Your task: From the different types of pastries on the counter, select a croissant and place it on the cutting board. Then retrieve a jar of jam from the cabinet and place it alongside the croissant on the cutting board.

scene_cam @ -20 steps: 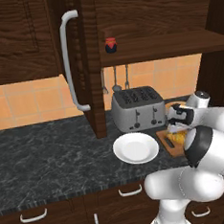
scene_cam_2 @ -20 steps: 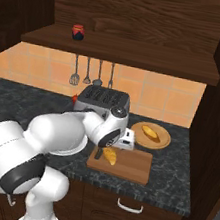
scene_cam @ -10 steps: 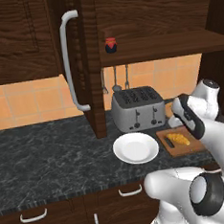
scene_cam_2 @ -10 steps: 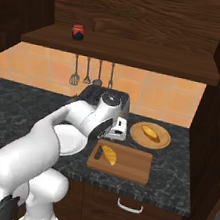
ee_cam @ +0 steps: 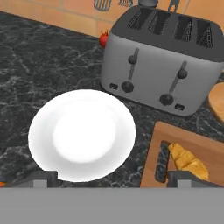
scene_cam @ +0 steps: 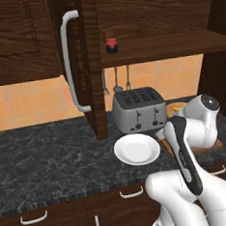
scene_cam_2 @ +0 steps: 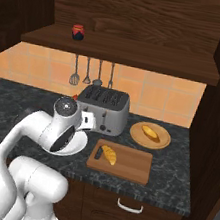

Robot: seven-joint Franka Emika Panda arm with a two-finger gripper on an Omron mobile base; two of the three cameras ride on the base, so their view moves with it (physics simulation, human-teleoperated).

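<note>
The croissant (scene_cam_2: 108, 154) (ee_cam: 189, 161) lies on the left end of the reddish-brown cutting board (scene_cam_2: 128, 167) (ee_cam: 210, 146), beside its dark slot handle. My gripper (ee_cam: 113, 180) is open and holds nothing. It hangs above the counter (scene_cam_2: 10, 110) at the near edge of a white plate (ee_cam: 81, 133), left of the board. The jar of jam (scene_cam: 111, 45) (scene_cam_2: 79, 32), dark with a red lid, stands on the shelf of the open cabinet (scene_cam: 36, 39). Another of the pastries, a smooth bun (scene_cam_2: 150, 133), rests on a round tan plate (scene_cam_2: 163, 141).
A grey four-slot toaster (scene_cam_2: 103, 108) (ee_cam: 164, 61) stands behind the white plate (scene_cam: 136, 149). The open cabinet door with its curved grey handle (scene_cam: 71, 60) juts out left of the shelf. Utensils (scene_cam_2: 88, 73) hang on the tiled wall. A small red item (ee_cam: 103, 39) sits behind the toaster.
The gripper let go of the croissant on the cutting board, rose, and swung left to hang over the white plate. The croissant stays on the board.
</note>
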